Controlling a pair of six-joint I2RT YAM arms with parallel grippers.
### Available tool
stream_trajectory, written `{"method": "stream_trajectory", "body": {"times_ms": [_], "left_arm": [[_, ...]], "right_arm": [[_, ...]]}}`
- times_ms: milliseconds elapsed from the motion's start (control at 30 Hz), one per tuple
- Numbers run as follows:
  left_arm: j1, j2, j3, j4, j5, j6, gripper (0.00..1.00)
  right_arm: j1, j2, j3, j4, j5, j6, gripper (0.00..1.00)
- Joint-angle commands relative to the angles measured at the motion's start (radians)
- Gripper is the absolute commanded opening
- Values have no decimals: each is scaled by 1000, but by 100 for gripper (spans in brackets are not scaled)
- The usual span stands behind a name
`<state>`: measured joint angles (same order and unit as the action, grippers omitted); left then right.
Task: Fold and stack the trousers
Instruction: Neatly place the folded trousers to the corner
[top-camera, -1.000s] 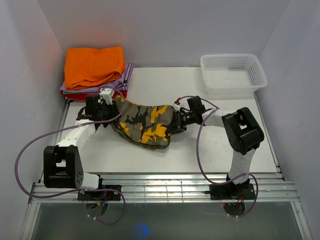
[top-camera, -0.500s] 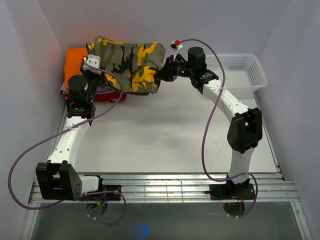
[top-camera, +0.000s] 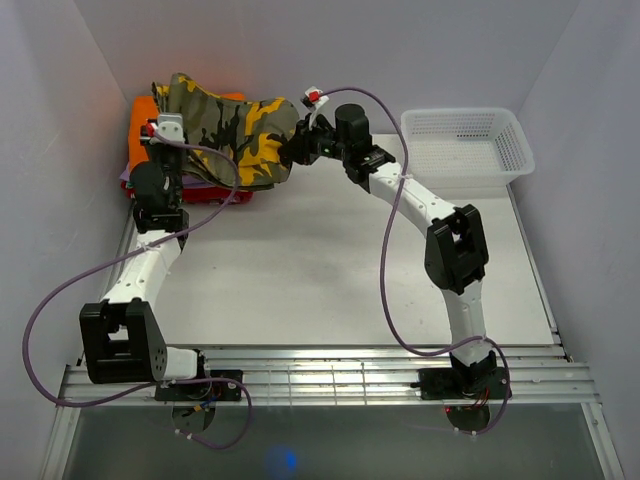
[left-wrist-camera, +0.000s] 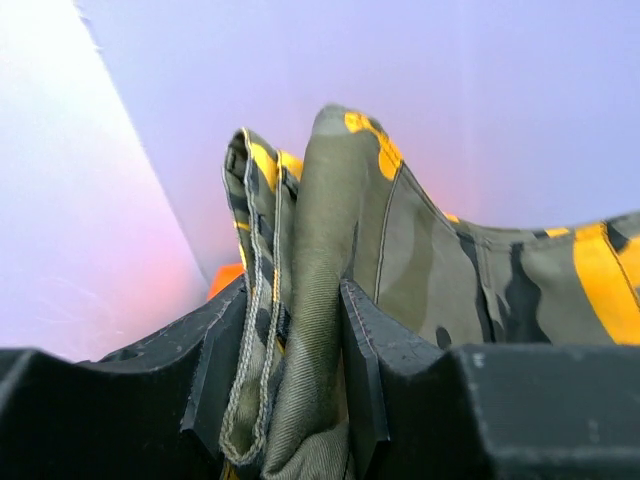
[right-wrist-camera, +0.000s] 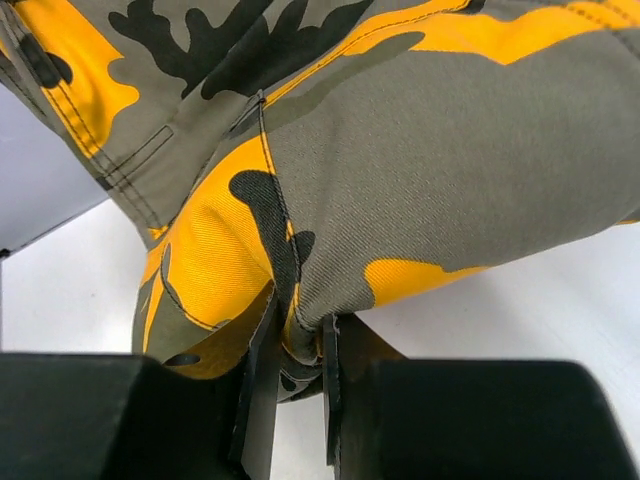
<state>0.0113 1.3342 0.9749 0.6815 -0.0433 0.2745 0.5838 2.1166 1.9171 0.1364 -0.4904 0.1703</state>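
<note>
Camouflage cloth, green and black with yellow-orange patches: that is the trousers (top-camera: 235, 135), folded into a thick bundle and hanging in the air right above the pile of folded clothes (top-camera: 215, 192), just over its orange top piece (top-camera: 143, 108). You hold them at both ends, I think so the fold does not fall open. Your left gripper (left-wrist-camera: 290, 380) is at the end right over the pile, and its fingers squeeze a fat bunch of cloth layers. Your right gripper (right-wrist-camera: 290, 375) is at the end that sticks out past the pile's edge, pinching a thin fold tight. The view from above shows you where the bundle sits over the pile, but not the fingers. The two wrist views show the grips up close, but not the pile, only a bit of orange in the left one. The next job looks like laying it flat on the pile.
</note>
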Motion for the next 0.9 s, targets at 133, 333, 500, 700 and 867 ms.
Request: {"method": "stream_trajectory", "body": {"times_ms": [133, 333, 500, 700, 867], "left_arm": [[76, 65, 40, 272, -40, 61, 0], [167, 280, 212, 349, -79, 72, 0], [220, 595, 476, 380, -147, 147, 0], [220, 956, 693, 263, -162, 299, 0], [219, 1016, 688, 259, -133, 344, 0]], "right_arm": [[31, 112, 301, 287, 197, -84, 8], [99, 376, 552, 533, 378, -208, 21], [123, 453, 475, 565, 443, -350, 90], [-10, 156, 65, 456, 412, -273, 90], [-105, -70, -107, 272, 283, -230, 90]]}}
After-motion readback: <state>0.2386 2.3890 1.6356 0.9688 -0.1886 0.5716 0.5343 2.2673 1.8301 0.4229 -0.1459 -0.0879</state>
